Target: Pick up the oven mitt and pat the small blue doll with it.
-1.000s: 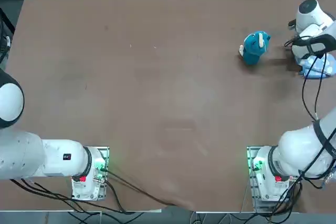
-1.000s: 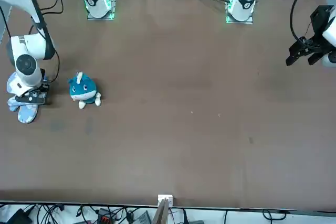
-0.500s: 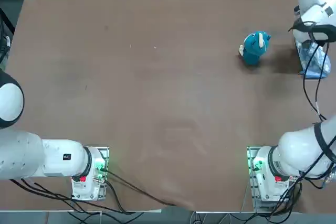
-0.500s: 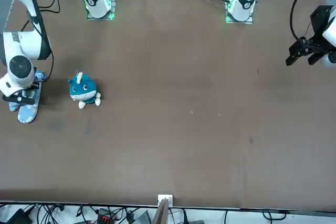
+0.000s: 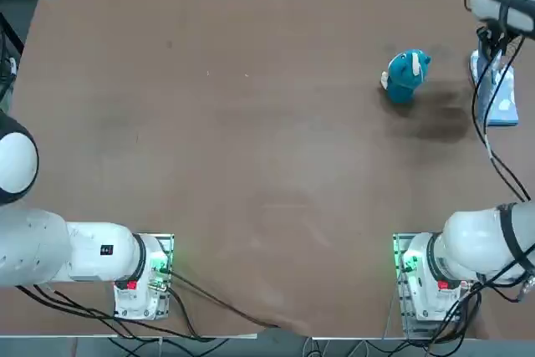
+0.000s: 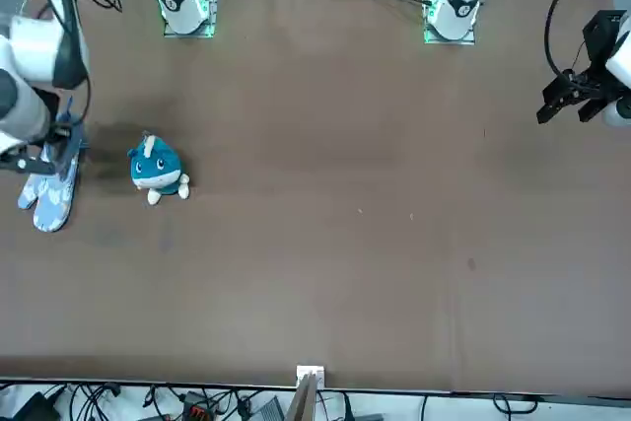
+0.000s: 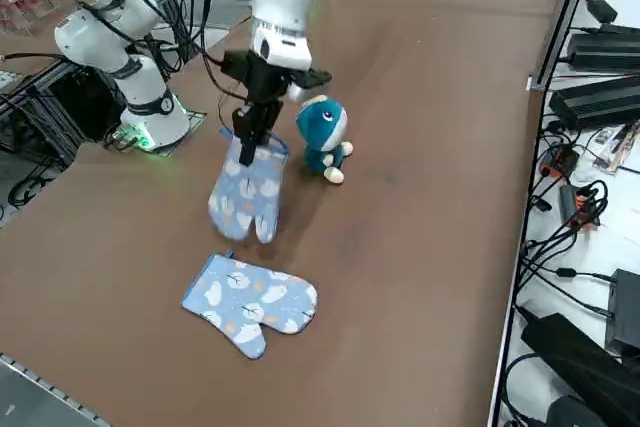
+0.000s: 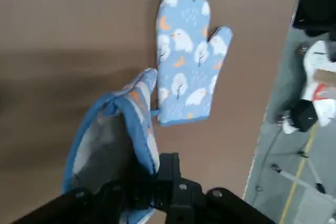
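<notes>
My right gripper (image 7: 250, 129) is shut on the cuff of a pale blue oven mitt (image 7: 246, 192), which hangs off the table below it. That held mitt also shows in the front view (image 6: 45, 194), in the top view (image 5: 498, 94), and in the wrist view (image 8: 118, 135) just ahead of my right gripper (image 8: 157, 179). The small blue doll (image 7: 322, 132) sits on the table close beside the hanging mitt, on its inner side. It is also seen as a teal plush in the top view (image 5: 405, 74) and the front view (image 6: 155, 171).
A second look-alike mitt (image 7: 250, 299) lies flat on the table nearer its right edge, and the wrist view shows this second mitt (image 8: 189, 56) too. The brown table (image 5: 251, 140) stretches wide to the left of the doll. Cables and power bricks (image 7: 590, 47) lie beyond the far edge.
The right arm has risen, lifting the mitt by its cuff off the table so that it hangs. The doll has not moved.
</notes>
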You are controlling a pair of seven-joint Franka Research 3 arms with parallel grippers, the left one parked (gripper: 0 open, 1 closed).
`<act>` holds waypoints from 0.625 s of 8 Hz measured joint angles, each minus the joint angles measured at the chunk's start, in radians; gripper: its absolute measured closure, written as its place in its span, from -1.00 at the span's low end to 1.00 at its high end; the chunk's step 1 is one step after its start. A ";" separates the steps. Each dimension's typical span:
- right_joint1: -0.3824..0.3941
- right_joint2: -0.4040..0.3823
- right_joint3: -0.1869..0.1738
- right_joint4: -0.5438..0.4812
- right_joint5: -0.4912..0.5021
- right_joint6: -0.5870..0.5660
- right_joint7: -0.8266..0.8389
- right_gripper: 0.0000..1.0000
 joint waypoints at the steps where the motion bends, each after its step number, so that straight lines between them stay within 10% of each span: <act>1: 0.006 -0.005 0.006 0.052 0.060 -0.048 -0.041 0.90; 5: 0.044 0.004 0.015 0.152 0.123 -0.103 -0.173 0.90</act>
